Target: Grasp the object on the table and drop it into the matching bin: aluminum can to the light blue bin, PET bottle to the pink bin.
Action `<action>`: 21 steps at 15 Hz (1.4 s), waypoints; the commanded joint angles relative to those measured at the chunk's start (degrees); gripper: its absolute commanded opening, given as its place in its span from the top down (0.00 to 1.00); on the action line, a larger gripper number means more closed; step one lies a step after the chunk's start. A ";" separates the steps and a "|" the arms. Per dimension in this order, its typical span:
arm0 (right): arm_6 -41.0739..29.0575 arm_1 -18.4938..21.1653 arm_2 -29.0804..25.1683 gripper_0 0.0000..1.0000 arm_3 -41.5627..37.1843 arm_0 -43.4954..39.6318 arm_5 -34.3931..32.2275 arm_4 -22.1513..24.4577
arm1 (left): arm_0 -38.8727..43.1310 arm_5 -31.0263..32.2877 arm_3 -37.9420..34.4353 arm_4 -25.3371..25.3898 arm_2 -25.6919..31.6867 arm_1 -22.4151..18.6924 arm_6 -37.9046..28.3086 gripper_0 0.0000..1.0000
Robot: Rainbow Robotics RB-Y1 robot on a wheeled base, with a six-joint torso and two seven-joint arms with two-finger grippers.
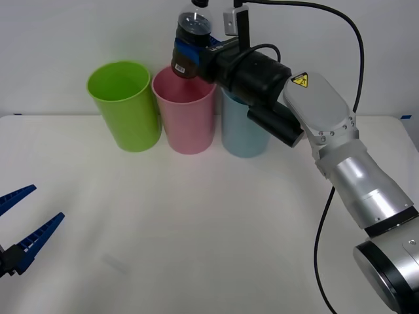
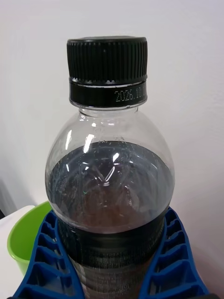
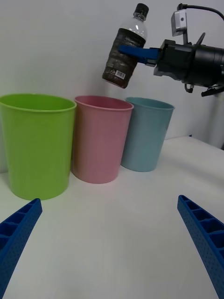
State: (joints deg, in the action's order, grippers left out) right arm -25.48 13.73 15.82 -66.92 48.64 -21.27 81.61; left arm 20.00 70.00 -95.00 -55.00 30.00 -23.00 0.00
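White tabletop [image 1: 196,229] runs wide and plain beneath both arms, ending at a pale wall behind. Nearest the robot, the left gripper [image 1: 26,219] is held well above the table's near left corner, its blue ribbed fingers [image 3: 21,233] spread wide apart with nothing between them. Farther out, three tall cup-shaped bins stand upright in a row near the table's far edge — a lime green bin [image 1: 124,104] on the left, the pink bin [image 1: 185,118] in the middle and the light blue bin [image 1: 243,127] on the right, each just beside its neighbour. The right arm reaches forward and across over the light blue bin, and the right gripper [image 1: 191,53] is raised above the bins with its blue fingers [image 2: 175,261] clamped on either side of the PET bottle [image 1: 191,46]. In the left wrist view the bottle [image 3: 125,49] is tilted, black cap up and leaning away from the base, its dark label band held in the fingers — the base hangs in the air above the pink bin's rim, clear of it. From the right wrist view the bottle [image 2: 109,187] is seen close, dark liquid below its clear shoulder.
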 commanded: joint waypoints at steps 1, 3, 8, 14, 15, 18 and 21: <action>0.34 -2.04 0.00 1.00 4.34 2.69 1.06 0.74 | 0.00 0.00 0.00 0.00 0.00 0.00 0.00 0.00; 0.52 -2.65 -0.08 1.00 5.49 3.57 1.76 0.92 | 0.00 0.00 0.00 0.00 0.00 0.00 0.00 0.00; 0.78 -2.74 0.00 0.95 5.49 3.57 1.67 1.01 | 0.00 0.00 0.00 0.00 0.00 0.00 0.00 0.00; 1.66 -2.56 0.00 0.00 5.49 3.31 1.67 1.01 | 0.00 0.00 0.00 0.00 0.00 0.00 0.00 0.00; 1.75 -2.39 -0.08 0.00 5.49 3.31 1.67 0.74 | 0.00 0.00 0.00 0.00 0.00 0.00 0.00 0.00; 2.01 -1.25 -0.08 0.00 2.23 0.58 1.23 0.13 | 0.00 0.00 0.00 0.00 0.00 0.00 0.00 0.00; 2.01 0.86 0.00 0.00 -5.24 -4.43 0.35 0.13 | 0.00 0.00 0.00 0.00 0.00 0.00 0.00 0.00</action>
State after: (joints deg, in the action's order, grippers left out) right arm -23.47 13.96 15.82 -70.27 45.44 -20.54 81.76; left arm 20.00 70.00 -95.00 -55.00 30.00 -23.00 0.00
